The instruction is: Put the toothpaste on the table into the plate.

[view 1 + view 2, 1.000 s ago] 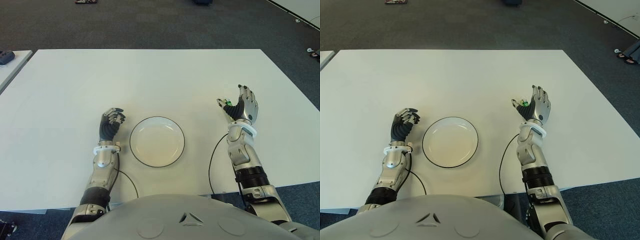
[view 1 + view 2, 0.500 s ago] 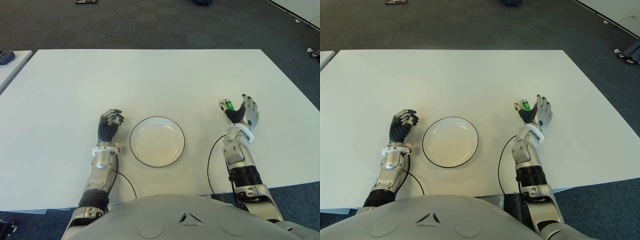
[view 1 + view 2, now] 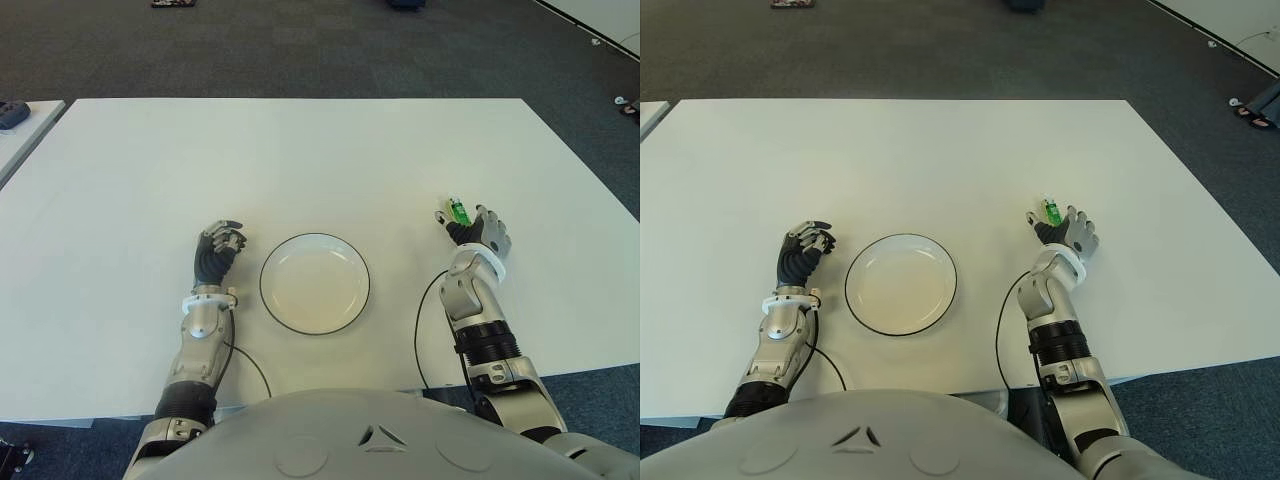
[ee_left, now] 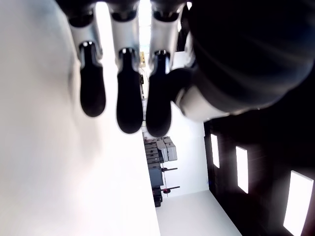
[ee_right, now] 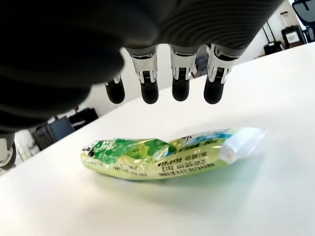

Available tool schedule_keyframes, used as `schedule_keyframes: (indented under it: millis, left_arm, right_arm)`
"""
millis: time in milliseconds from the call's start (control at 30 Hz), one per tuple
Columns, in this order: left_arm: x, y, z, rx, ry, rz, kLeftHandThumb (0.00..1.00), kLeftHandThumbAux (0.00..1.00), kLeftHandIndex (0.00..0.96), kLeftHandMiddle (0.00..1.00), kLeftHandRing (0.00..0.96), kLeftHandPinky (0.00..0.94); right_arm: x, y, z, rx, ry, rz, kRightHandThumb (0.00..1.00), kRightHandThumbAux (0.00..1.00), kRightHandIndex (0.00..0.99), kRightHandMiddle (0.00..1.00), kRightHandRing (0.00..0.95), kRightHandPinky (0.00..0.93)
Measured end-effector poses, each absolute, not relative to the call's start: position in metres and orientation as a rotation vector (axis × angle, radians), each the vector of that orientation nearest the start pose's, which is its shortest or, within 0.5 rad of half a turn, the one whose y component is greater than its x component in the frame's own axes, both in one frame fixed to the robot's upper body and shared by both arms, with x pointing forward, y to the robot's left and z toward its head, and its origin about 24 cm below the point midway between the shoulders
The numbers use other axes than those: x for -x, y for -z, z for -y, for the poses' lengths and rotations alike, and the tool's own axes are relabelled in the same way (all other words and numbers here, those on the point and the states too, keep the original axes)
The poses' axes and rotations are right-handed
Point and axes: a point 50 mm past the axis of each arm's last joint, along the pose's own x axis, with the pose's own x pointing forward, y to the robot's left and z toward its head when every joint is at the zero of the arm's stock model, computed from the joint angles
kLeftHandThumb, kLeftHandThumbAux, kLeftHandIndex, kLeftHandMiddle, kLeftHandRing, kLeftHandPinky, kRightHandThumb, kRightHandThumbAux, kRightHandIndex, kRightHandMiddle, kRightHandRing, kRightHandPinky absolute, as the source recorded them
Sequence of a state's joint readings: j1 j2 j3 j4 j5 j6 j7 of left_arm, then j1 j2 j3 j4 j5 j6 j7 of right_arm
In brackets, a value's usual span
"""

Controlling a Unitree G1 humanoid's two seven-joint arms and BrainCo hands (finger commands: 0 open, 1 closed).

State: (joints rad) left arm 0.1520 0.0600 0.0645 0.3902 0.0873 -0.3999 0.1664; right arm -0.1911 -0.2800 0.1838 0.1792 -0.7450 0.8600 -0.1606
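Observation:
A small green toothpaste tube (image 5: 167, 153) with a white cap lies flat on the white table (image 3: 300, 160), right of the plate; it also shows as a green speck (image 3: 458, 211). My right hand (image 3: 478, 230) is just behind the tube on my side. Its fingers (image 5: 148, 92) are stretched out over the tube without touching it, so the hand is open. The white plate (image 3: 314, 285) with a dark rim sits in front of me with nothing in it. My left hand (image 3: 218, 248) shows beside the plate on its left, with its fingers (image 4: 129, 105) curled and holding nothing.
A black cable (image 3: 424, 320) runs from the table's near edge up along my right forearm. A second table with a dark object (image 3: 12, 113) stands at the far left. Dark carpet surrounds the table.
My right hand has come down from a raised, upright pose to low over the table just behind the toothpaste. The left hand and the plate have stayed put.

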Motion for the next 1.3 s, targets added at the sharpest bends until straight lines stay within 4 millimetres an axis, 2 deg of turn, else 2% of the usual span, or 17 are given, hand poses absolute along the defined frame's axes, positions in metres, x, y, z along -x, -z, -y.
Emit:
schedule_keyframes:
  millis: [333, 533, 667, 1300]
  left_arm:
    - [-0.195, 0.038, -0.193, -0.159, -0.230, -0.140, 0.706, 0.719, 0.433, 0.576, 0.583, 0.539]
    - [-0.194, 0.038, -0.193, -0.161, -0.232, -0.147, 0.706, 0.720, 0.432, 0.573, 0.583, 0.543]
    - [-0.193, 0.038, -0.194, -0.161, -0.233, -0.147, 0.705, 0.720, 0.432, 0.574, 0.582, 0.541]
    - [-0.191, 0.036, -0.194, -0.160, -0.233, -0.119, 0.705, 0.719, 0.432, 0.573, 0.579, 0.540]
  right_arm:
    - [-0.268, -0.013, 0.231, 1.160, 0.373, -0.718, 0.224, 0.267, 0.000, 0.000, 0.000, 0.000]
    - [-0.275, -0.002, 0.236, 1.191, 0.359, -0.772, 0.223, 0.274, 0.000, 0.000, 0.000, 0.000]
    - [-0.279, -0.003, 0.236, 1.195, 0.353, -0.780, 0.221, 0.278, 0.000, 0.000, 0.000, 0.000]
    - [-0.288, 0.003, 0.245, 1.237, 0.332, -0.814, 0.188, 0.369, 0.000, 0.000, 0.000, 0.000]
